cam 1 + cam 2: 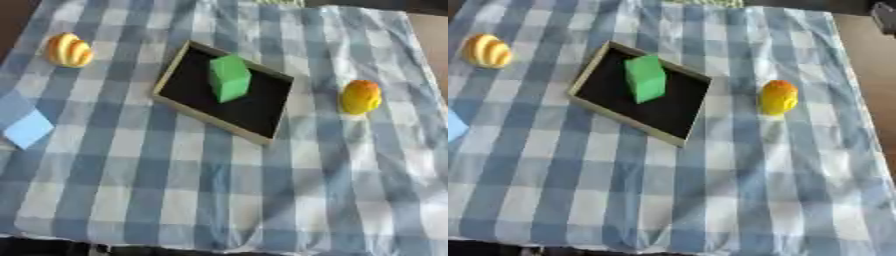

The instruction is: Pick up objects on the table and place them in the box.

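A shallow box (171, 74) with a black floor and pale rim lies askew in the middle of the blue checked cloth. A green block (229, 77) stands inside it, toward its upper part. An orange and yellow rounded object (360, 97) sits on the cloth to the right of the box. A yellow, ridged, striped object (69, 50) sits at the upper left. A light blue block (28, 128) lies near the left edge. Neither hand shows in the left eye view.
The blue and white checked cloth (219, 190) covers the table, with wrinkles near the front edge. Bare brown table (868, 60) shows past the cloth's right side. A dark object (884, 15) sits at the upper right corner.
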Robot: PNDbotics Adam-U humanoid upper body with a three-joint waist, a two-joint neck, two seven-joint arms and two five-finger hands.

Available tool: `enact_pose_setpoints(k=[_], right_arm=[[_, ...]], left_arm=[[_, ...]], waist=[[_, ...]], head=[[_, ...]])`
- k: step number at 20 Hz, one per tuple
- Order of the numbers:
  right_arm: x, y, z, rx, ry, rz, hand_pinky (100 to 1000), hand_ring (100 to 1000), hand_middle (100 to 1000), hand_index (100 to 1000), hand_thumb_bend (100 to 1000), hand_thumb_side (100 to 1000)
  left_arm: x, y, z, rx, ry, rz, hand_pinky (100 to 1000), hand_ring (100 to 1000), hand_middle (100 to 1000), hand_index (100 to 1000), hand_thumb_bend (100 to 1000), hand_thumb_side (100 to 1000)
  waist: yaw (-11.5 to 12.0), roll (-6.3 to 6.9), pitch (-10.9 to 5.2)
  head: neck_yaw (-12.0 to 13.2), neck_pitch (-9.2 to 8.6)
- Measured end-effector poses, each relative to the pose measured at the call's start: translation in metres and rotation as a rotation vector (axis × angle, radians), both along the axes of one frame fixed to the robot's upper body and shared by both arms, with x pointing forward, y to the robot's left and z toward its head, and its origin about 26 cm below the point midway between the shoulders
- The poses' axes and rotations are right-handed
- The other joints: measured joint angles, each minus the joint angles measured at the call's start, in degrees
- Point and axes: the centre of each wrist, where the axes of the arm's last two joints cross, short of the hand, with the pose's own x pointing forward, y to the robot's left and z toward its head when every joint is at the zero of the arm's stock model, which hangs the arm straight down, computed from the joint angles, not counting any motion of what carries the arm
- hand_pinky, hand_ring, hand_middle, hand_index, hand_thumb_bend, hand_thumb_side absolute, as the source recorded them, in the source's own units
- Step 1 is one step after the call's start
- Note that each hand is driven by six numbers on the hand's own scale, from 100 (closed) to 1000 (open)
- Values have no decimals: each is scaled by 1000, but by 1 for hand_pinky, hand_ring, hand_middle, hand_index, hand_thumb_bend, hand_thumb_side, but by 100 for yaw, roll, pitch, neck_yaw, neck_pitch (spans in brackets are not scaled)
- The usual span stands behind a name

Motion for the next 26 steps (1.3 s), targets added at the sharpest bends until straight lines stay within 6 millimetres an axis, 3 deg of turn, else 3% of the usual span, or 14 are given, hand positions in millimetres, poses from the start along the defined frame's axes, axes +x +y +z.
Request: enact_pose_setpoints(k=[11,25,26], right_arm=[[9,3,-10,-263,234,4,884,886,880,958,100,298],[23,8,-28,-292,353,11,897,861,819,941,100,269],[25,7,-31,-287,365,8,899,858,811,934,100,303]], left_arm=[[1,-1,2,15,3,-14,1000,779,736,846,100,619],[2,-5,3,24,12,-43,1000,780,738,846,100,622],[3,-6,3,25,13,-46,1000,781,738,846,100,622]], waist=[[93,-70,0],[156,-73,2],[156,-73,2]], head=[[-95,-52],[-158,-86],[-164,-86]])
